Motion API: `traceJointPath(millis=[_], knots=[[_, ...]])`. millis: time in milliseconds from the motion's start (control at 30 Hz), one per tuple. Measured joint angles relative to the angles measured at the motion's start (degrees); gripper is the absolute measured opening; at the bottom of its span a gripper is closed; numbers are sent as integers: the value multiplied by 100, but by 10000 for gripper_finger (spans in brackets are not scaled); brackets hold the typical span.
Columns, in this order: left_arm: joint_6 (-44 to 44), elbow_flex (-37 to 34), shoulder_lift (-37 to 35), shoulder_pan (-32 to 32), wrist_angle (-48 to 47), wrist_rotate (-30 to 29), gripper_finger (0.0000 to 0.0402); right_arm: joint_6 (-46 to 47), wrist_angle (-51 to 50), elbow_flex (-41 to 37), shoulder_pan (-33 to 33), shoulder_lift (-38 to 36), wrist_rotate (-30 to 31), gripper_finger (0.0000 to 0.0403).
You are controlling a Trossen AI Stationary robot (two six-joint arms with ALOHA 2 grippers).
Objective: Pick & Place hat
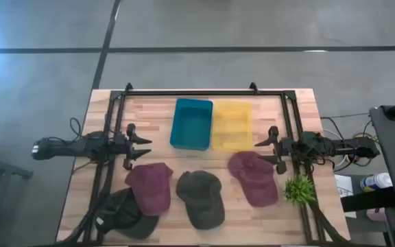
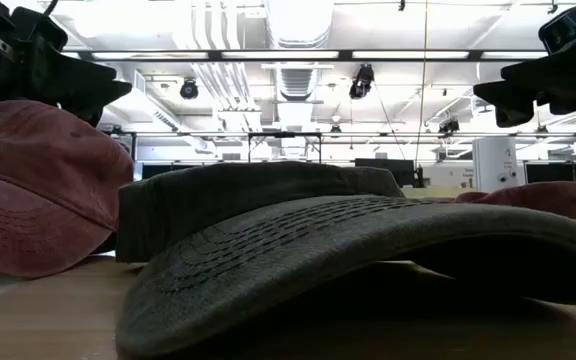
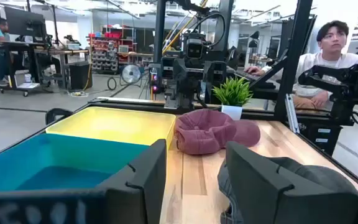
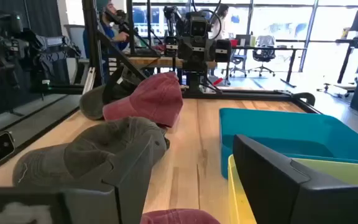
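Hats numbered 4 on the wooden table (image 1: 300, 103): a maroon hat (image 1: 151, 187) and a dark hat (image 1: 125, 214) near the left front, an olive hat (image 1: 201, 198) at centre front, and a second maroon hat (image 1: 254, 177) to the right beside a small green plant (image 1: 298, 189). Behind them a teal bin (image 1: 191, 123) and a yellow bin (image 1: 232, 125) stood touching side by side. Left gripper (image 1: 142, 149) and right gripper (image 1: 265, 151) hovered at the table's opposite sides, each with fingers spread and holding nothing.
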Motion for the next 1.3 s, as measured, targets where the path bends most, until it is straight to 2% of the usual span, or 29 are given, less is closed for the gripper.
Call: traceJointPath(millis=[200,633,833,933,1033,1067,1300], knots=[[368,-2,0,4,2,-57,161,0,0,0,0,0,0,219],[42,-2,0,9,14,-66,161,0,0,0,0,2,0,219],[-1196,0,7,11,34,-72,161,0,-1,0,0,2,0,219],[-2484,-2,11,11,82,-76,161,0,-1,0,-2,2,0,219],[-4136,-2,11,11,90,-76,161,0,-1,0,-2,2,0,219],[-4415,-2,11,11,89,-84,161,0,-2,0,0,2,0,219],[-4597,-2,26,13,110,-555,161,0,-1,0,-2,2,0,219]])
